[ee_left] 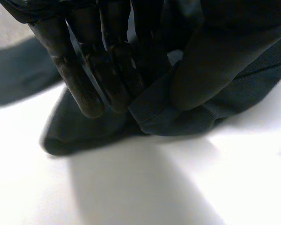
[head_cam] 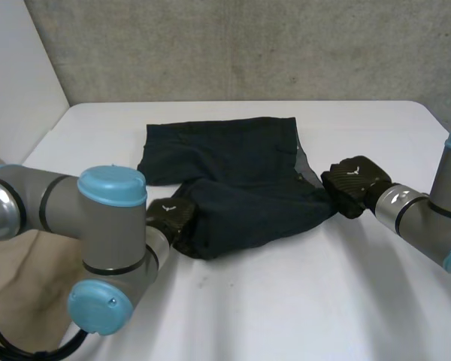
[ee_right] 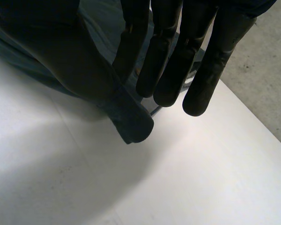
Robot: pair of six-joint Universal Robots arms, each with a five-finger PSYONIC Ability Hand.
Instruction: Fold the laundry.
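A dark garment (head_cam: pixel 233 173) lies partly folded in the middle of the white table (head_cam: pixel 301 301). My left hand (head_cam: pixel 171 216) is at its near left corner. In the left wrist view the fingers (ee_left: pixel 84 89) and thumb pinch a fold of the dark garment (ee_left: pixel 187 117) just above the table. My right hand (head_cam: pixel 355 184) is at the garment's right edge. In the right wrist view a corner of the garment (ee_right: pixel 131 123) sticks out from between the thumb and the straight fingers (ee_right: pixel 201 84), lifted slightly off the table.
A beige cloth (head_cam: pixel 22 286) lies at the near left, under my left arm. A grey wall (head_cam: pixel 248 45) runs behind the table's far edge. Bare table (ee_right: pixel 178 178) lies in front of and to the right of the garment.
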